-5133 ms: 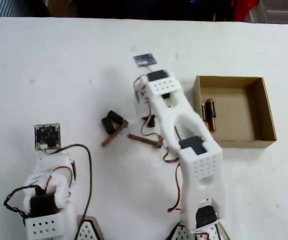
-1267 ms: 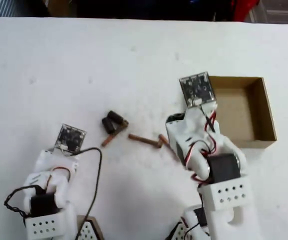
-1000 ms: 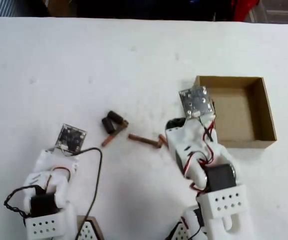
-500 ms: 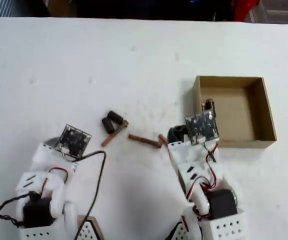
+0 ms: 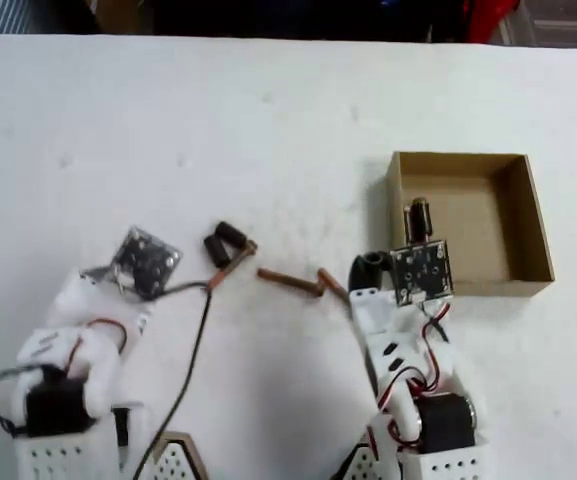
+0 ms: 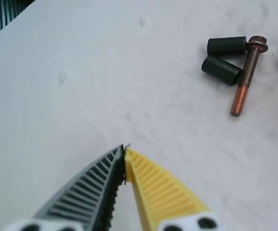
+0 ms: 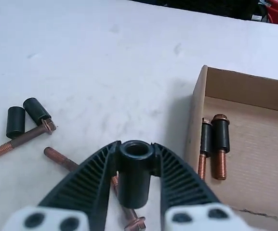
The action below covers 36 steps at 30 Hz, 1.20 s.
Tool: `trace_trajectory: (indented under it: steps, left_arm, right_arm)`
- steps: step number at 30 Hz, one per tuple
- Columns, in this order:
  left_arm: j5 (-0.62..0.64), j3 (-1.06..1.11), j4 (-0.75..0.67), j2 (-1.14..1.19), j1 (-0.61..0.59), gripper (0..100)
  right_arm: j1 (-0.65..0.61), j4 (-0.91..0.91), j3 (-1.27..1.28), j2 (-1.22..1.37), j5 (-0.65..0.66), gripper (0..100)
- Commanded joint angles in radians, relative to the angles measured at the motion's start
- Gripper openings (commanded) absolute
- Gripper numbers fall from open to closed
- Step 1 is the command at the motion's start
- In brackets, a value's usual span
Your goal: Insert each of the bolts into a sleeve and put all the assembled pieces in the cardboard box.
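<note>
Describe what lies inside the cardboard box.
Two sleeved bolts lie side by side near one wall of the cardboard box. The right tool, gripping a loose sleeve, covers its near corner.

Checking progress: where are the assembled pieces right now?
In the right wrist view, the pieces lie side by side inside the box, by its wall nearest the loose bolts.

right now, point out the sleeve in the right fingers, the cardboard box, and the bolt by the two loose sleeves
held sleeve (image 7: 135, 175): right wrist view, its side wall
cardboard box (image 5: 478, 225): high view, bare floor
bolt (image 6: 245, 78): left wrist view, mid shank
</note>
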Motion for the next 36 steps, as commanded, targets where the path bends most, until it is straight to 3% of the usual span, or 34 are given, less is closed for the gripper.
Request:
trace_trajectory:
  steps: [1, 13, 25, 31, 36]
  left_arm:
    - [-0.011, -0.114, -0.058, 0.203, 0.033, 2]
    - [-0.002, -0.365, -0.055, 0.730, 0.305, 2]
    - [0.002, -0.660, -0.060, 1.280, 0.406, 2]
    - [0.109, -0.844, -0.054, 1.495, 0.443, 4]
    - [0.126, -0.950, -0.054, 1.641, 0.463, 9]
  right_arm:
    - [0.005, -0.048, 0.008, -0.038, 0.003, 1.8]
    - [0.007, -0.209, 0.126, -0.058, 0.003, 1.8]
    - [0.002, -0.275, 0.210, -0.059, 0.003, 1.8]
    - [0.002, -0.275, 0.219, -0.059, 0.003, 1.8]
    - [0.002, -0.275, 0.222, -0.059, 0.003, 1.8]
